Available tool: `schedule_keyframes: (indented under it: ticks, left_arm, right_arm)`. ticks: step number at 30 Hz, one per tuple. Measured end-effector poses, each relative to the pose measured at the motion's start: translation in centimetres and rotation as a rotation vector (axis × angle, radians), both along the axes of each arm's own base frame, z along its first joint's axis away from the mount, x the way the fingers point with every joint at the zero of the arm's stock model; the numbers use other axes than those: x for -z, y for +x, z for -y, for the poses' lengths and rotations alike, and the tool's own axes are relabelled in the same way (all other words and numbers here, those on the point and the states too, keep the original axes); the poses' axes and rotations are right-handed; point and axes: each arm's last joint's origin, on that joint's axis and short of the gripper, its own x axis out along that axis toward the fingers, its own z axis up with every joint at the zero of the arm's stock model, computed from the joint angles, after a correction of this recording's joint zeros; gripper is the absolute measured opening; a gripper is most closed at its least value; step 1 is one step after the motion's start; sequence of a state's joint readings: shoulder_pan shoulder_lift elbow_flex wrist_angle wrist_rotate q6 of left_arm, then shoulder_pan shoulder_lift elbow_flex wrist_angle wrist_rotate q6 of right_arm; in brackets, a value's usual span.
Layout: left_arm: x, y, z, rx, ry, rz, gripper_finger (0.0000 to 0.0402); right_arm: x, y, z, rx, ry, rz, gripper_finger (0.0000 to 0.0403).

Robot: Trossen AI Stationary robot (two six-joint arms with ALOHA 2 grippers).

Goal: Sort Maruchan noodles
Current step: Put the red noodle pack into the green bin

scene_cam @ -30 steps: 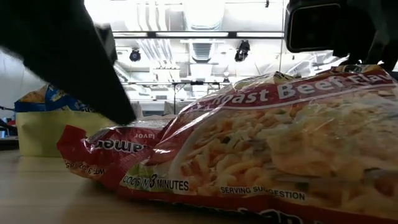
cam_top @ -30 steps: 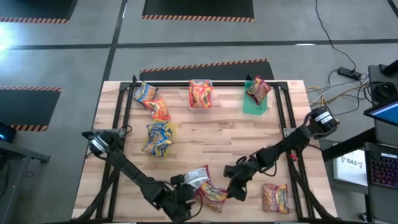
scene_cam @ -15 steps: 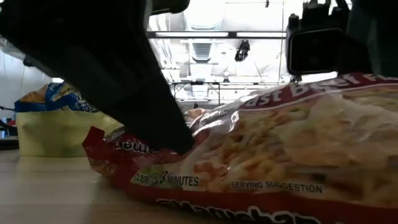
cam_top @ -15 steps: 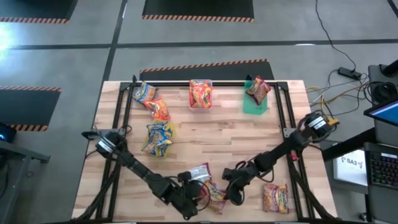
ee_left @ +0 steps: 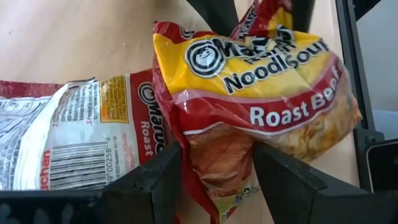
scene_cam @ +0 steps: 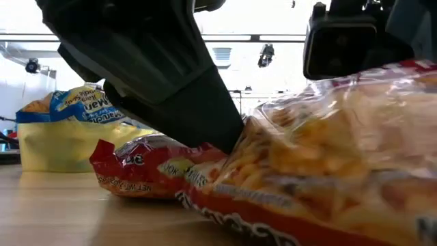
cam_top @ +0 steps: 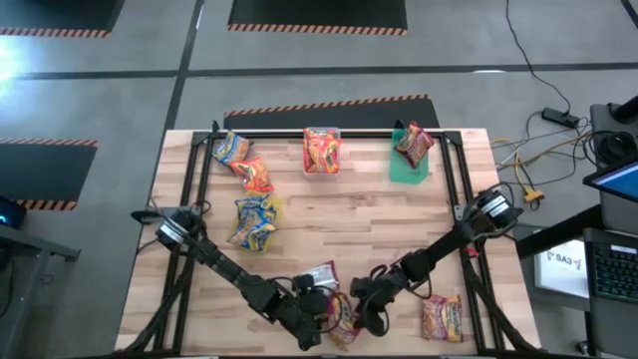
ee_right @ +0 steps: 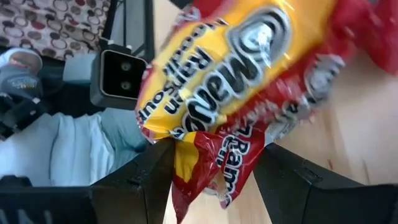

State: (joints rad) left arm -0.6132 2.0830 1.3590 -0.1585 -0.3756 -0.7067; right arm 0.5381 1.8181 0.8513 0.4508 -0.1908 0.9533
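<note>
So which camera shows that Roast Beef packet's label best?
The left wrist view: the Roast Beef packet fills it, label readable, between the left tool fingers. The right wrist view shows it skewed, between the right tool's open fingers; the low view blurred; the high view mostly hidden.

Wooden table [cam_top: 329,224], green tub [cam_top: 407,170], yellow tub [scene_cam: 61,147], laptop [cam_top: 616,184]

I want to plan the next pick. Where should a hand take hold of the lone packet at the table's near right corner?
Grip the lone packet by a crimped short end, coming straight down from above. It lies flat and apart from the others. The right hand is closest, but it is busy with the Roast Beef packet.
</note>
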Motion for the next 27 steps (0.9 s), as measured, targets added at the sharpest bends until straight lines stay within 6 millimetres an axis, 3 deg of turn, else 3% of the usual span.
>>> schedule_keyframes:
  ticks: [16,27]
  left_arm:
    - [-0.4,0.8,-0.4,0.024,0.008,0.06,0.0181]
    - [-0.5,2.2,-2.5,0.012,0.048,0.074,0.0181]
  right_arm:
    - [-0.8,0.6,-0.4,-0.063,-0.054,0.09,0.0157]
    - [-0.5,0.8,0.5,-0.059,-0.097,0.06,0.0155]
